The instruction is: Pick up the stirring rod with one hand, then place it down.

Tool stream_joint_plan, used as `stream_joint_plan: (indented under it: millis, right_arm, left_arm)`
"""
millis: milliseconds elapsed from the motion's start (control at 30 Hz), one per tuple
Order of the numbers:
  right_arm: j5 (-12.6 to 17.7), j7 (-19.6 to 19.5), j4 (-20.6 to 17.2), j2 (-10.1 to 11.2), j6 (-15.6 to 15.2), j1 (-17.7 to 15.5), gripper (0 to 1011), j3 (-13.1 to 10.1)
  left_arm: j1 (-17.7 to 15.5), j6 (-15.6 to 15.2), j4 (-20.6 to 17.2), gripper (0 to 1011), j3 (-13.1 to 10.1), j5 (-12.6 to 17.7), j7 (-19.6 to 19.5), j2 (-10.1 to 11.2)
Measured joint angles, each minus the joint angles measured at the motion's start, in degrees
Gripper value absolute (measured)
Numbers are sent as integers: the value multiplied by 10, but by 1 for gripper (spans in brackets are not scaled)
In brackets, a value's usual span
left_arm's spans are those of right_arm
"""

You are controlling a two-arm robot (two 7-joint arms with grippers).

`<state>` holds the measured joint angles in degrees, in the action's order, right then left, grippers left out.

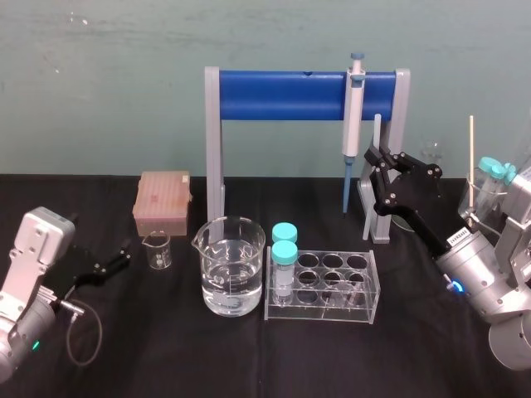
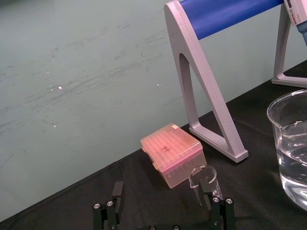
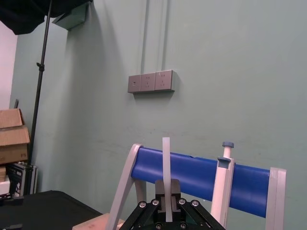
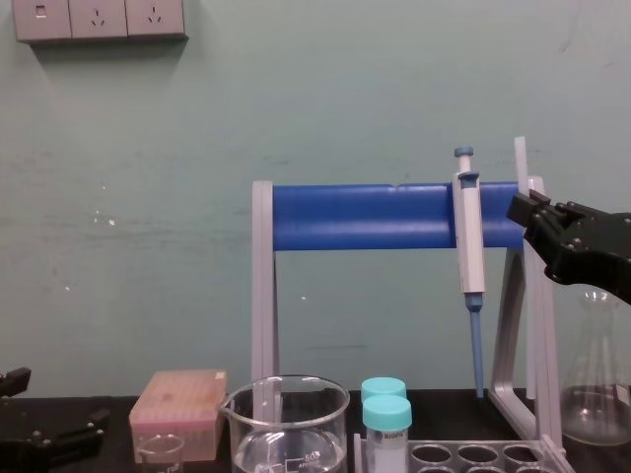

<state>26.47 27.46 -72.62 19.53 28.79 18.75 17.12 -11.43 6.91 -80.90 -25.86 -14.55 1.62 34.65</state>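
The stirring rod is a thin translucent-white stick standing upright in front of the stand's right leg. My right gripper is shut on it, raised well above the table. In the right wrist view the rod rises straight up from between the black fingers. The chest view shows its top end sticking out above the right gripper, higher than the blue bar. My left gripper rests low at the table's left, open, with nothing in it.
A grey stand with a blue bar holds a grey-and-blue pipette. In front stand a water beaker, a tube rack with two capped tubes, a small beaker and a pink tip box. Flasks stand at the right.
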Motion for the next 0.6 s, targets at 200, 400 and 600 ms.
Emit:
stream_joint_plan:
  millis: [200,400,600]
  right_arm:
    - [0,1,0,0,0,0,62,0]
    - [14,32,-6,7,-13,-8,62,-3]
    - [21,48,-23,17,-34,-27,62,-10]
  left_arm:
    - [0,0,0,1000,0,0,0,0]
    - [0,0,0,1000,0,0,0,0]
    - [0,0,0,1000,0,0,0,0]
